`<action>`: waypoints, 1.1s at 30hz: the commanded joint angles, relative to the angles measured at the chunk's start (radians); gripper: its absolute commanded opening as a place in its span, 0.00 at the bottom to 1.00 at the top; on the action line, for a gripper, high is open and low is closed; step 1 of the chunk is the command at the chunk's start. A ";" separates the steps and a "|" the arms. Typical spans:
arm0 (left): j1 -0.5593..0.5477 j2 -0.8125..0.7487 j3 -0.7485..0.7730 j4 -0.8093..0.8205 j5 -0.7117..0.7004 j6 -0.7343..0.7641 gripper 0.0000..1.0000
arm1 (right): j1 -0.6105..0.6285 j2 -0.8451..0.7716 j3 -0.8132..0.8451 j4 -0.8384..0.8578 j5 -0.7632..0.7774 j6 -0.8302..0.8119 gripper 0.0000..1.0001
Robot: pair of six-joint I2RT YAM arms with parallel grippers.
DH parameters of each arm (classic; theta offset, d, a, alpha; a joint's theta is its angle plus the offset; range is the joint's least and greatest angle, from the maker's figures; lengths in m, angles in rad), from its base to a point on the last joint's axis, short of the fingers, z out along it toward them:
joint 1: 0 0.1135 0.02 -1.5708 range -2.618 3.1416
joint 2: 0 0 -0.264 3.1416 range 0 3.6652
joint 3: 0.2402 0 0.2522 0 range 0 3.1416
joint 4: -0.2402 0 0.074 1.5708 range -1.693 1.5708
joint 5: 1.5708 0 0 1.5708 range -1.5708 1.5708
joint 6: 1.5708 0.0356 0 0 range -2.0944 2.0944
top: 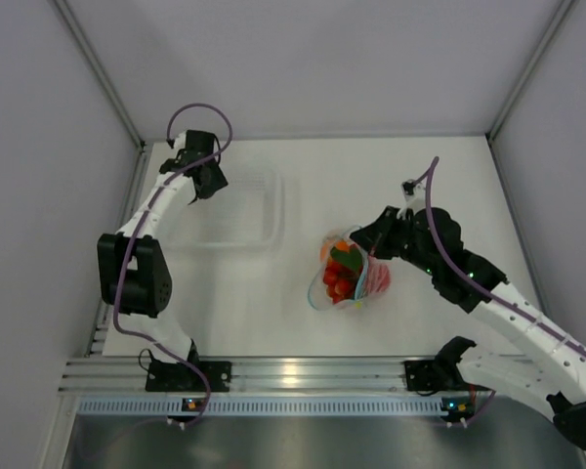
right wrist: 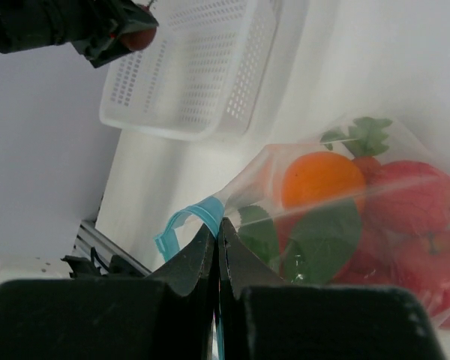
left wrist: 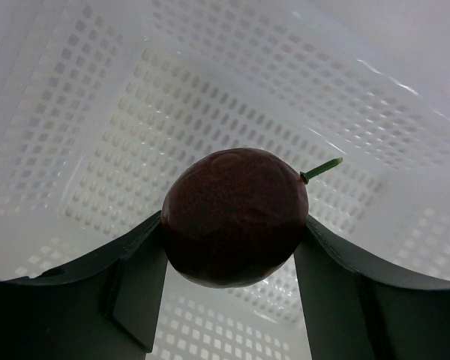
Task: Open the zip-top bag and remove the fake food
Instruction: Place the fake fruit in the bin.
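Left wrist view: the left end effector (left wrist: 235, 251) is clamped on a dark purple-brown round plastic fruit (left wrist: 236, 214) with a thin green stem, one finger against each flank.
Why held there: the fruit hangs above the rigid pale perforated rectangular tray (left wrist: 210, 97). I judge it is about to be let go there. It does not touch the tray floor.
Right end effector (right wrist: 217, 234): pinched tight on the teal-blue zip strip (right wrist: 186, 223) of the small clear soft zip-top bag (right wrist: 262, 172).
Why held so: by my reading, the pinch lifts one lip, so the mouth gapes and the bag cannot slide.
Bag position: on the white table (top: 264, 313), right of the tray and nearer, well apart from the left end effector.
Contents: an orange plastic ball (right wrist: 322, 180), red round fruits (right wrist: 412, 199) and green leaves (right wrist: 315, 240) lie inside, just beyond the right fingertips.
Stage: most of the fake food looks yet to come out.
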 commanded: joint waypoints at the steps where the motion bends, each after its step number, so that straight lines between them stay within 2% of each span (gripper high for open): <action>1: 0.076 0.065 0.029 -0.002 0.002 0.000 0.10 | -0.031 -0.018 0.080 0.008 -0.021 -0.039 0.00; 5: 0.148 0.126 0.034 0.000 0.034 0.005 0.13 | -0.038 -0.018 0.091 -0.008 -0.024 -0.059 0.00; 7: 0.164 0.159 0.057 -0.002 0.045 0.032 0.26 | -0.044 -0.019 0.091 -0.006 -0.030 -0.062 0.00; 8: 0.164 0.185 0.061 -0.004 0.059 0.039 0.38 | -0.047 -0.021 0.089 -0.006 -0.034 -0.062 0.00; 10: 0.216 0.196 0.060 -0.004 0.100 0.042 0.51 | -0.048 -0.022 0.092 -0.011 -0.031 -0.065 0.00; 11: 0.222 0.197 0.057 -0.002 0.106 0.042 0.64 | -0.048 -0.021 0.094 -0.019 -0.029 -0.073 0.00; 13: 0.228 0.183 0.057 -0.002 0.117 0.057 0.74 | -0.053 -0.018 0.097 -0.019 -0.030 -0.074 0.00; 14: 0.230 0.177 0.057 -0.002 0.129 0.063 0.94 | -0.056 -0.015 0.097 -0.017 -0.032 -0.074 0.00; 15: 0.228 0.153 0.058 -0.004 0.137 0.069 0.98 | -0.059 -0.013 0.099 -0.014 -0.035 -0.074 0.00; 19: 0.228 0.064 0.061 -0.002 0.174 0.074 0.98 | -0.059 -0.002 0.086 0.018 -0.081 -0.055 0.00; 24: 0.225 -0.060 0.074 -0.002 0.417 0.085 0.98 | -0.059 -0.007 0.077 0.038 -0.086 -0.030 0.00; 26: 0.195 -0.146 0.060 0.001 0.427 0.080 0.98 | -0.059 -0.012 0.076 0.038 -0.061 -0.021 0.00; 29: 0.075 -0.244 0.037 0.000 0.406 0.095 0.98 | -0.058 -0.024 0.063 0.046 -0.024 -0.001 0.00; 32: -0.083 -0.329 0.011 0.001 0.369 0.101 0.98 | -0.058 -0.035 0.043 0.063 -0.003 0.024 0.00; 33: -0.168 -0.350 0.005 0.001 0.326 0.095 0.98 | -0.059 -0.038 0.036 0.069 -0.003 0.030 0.00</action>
